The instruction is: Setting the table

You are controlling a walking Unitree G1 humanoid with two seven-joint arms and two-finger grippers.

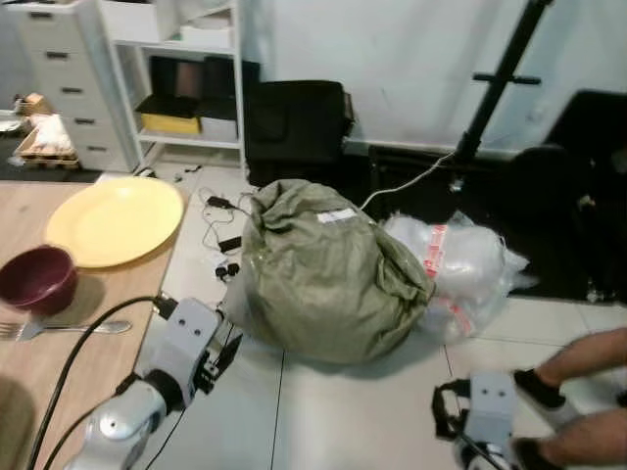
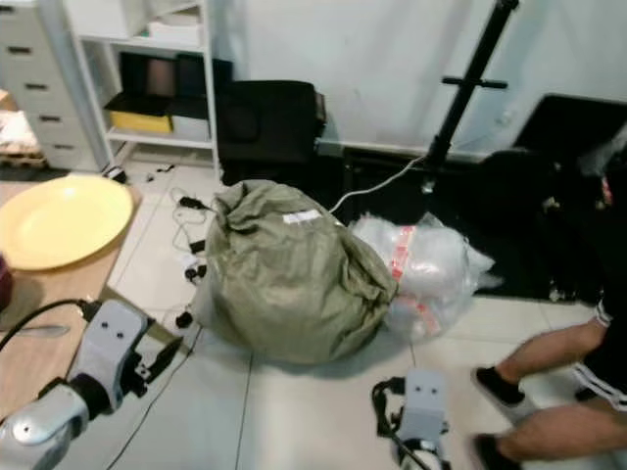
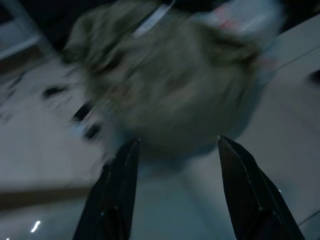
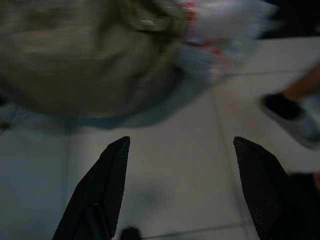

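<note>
A wide yellow plate [image 1: 115, 220] lies at the far right corner of the wooden table [image 1: 93, 377] on my left. Nearer on the table sits a dark red bowl [image 1: 37, 278], and just in front of it lies a metal fork [image 1: 65, 328]. My left gripper [image 1: 223, 355] hangs off the table's right edge over the tiled floor, apart from all three. In the left wrist view the left gripper [image 3: 177, 141] is open and holds nothing. My right gripper [image 4: 182, 140] is also open, high over the floor tiles.
A big olive-green sack [image 1: 328, 269] lies on the floor ahead, with a clear plastic bag [image 1: 460, 259] beside it. Cables [image 1: 220, 230] trail past the table corner. A person's legs [image 1: 578, 392] cross at the right. A white shelf [image 1: 181, 83] and a black stand [image 1: 495, 83] line the wall.
</note>
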